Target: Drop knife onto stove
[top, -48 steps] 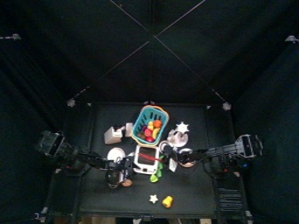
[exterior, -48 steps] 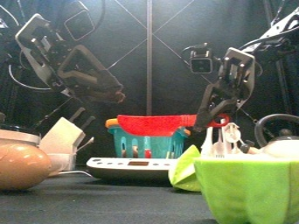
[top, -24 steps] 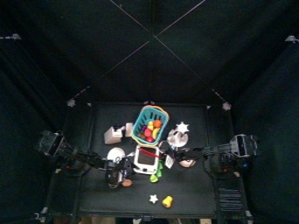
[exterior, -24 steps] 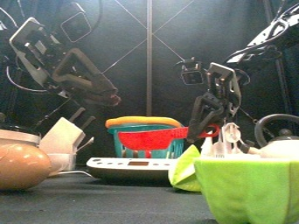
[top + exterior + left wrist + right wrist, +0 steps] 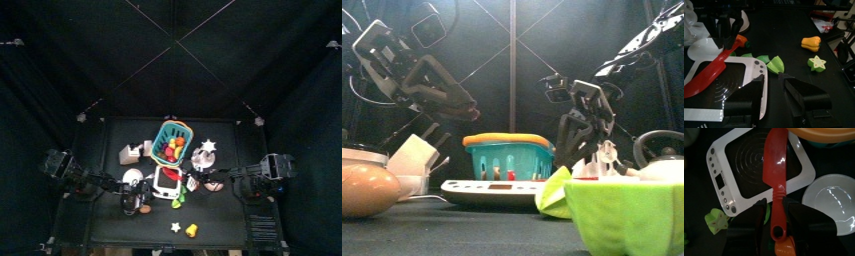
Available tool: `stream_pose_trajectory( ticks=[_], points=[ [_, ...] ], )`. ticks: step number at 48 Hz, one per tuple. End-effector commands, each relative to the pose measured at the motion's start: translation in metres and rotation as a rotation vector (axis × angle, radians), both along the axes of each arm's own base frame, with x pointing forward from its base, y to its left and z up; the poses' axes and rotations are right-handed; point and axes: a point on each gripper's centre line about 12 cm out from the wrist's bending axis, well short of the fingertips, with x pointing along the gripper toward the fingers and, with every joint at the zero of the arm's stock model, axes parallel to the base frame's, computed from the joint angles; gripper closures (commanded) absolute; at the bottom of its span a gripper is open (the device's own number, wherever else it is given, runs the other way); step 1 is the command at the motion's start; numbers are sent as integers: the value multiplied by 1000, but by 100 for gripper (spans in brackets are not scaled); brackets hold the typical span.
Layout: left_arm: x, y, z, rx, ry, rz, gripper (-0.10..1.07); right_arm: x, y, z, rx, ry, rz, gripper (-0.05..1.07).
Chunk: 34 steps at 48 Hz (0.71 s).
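Right wrist view is showing spread right gripper (image 5: pixel 775 213) jaws flanking the red plastic knife (image 5: pixel 777 173) lying across the white stove (image 5: pixel 757 170), risking handle-snag dislodgement.

Two black arms over the table, both grippers parted and empty.

Left arm in from the left side, folded high, left gripper (image 5: pixel 462 103) held well above the table with jaws spread wide, fingers (image 5: pixel 807 95) apart in the left wrist view. Right arm in from the right, forearm angled down toward the middle, right gripper (image 5: pixel 587 118) pointing downward, jaws open, fingers (image 5: pixel 763 213) standing apart, gripping nothing.
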Motion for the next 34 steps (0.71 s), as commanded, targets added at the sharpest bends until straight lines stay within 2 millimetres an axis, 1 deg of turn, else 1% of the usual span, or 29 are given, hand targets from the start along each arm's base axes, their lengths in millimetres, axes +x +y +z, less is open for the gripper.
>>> stream_pose_trajectory(
  ticks=[1, 9, 19, 30, 34],
  points=[
    [3, 0, 8, -4, -33, 1, 26, 6, -1, 11, -11, -26, 0, 30],
    [3, 0, 9, -5, -35, 1, 26, 6, -3, 12, -30, -13, -2, 30],
    [3, 0, 9, -6, -34, 2, 26, 6, -4, 21, -51, -22, 0, 30],
    [3, 1, 8, -6, -31, 4, 26, 8, 5, 28, -65, -33, 26, 31],
    [3, 0, 9, -6, -35, 3, 26, 9, 14, 34, -82, -41, 57, 31]
  ],
)
